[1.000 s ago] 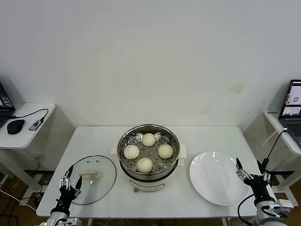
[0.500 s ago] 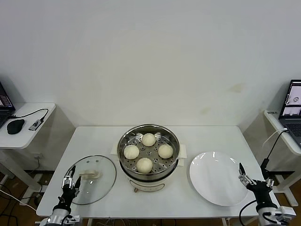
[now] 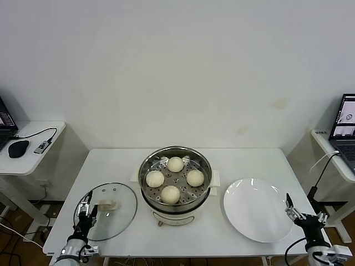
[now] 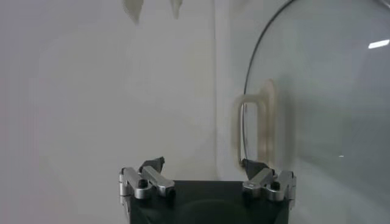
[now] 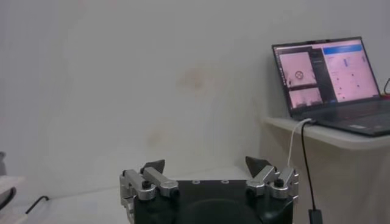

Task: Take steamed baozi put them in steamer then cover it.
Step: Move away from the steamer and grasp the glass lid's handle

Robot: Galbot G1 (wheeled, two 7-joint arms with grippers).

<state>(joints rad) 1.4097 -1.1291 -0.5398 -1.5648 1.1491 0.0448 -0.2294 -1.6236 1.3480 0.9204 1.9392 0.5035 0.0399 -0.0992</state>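
Head view first: at the table's left front corner we see our left gripper (image 3: 86, 213), jaws spread and empty, low over the near-left rim of the glass lid (image 3: 108, 209), which lies flat on the white table (image 3: 244, 160). At the centre the steamer (image 3: 175, 185) stands uncovered, with all four steamed baozi (image 3: 175, 178) on its perforated tray. Right of it lies a white plate (image 3: 258, 209). At the right front edge our right gripper (image 3: 302, 216) appears spread too, holding nothing.
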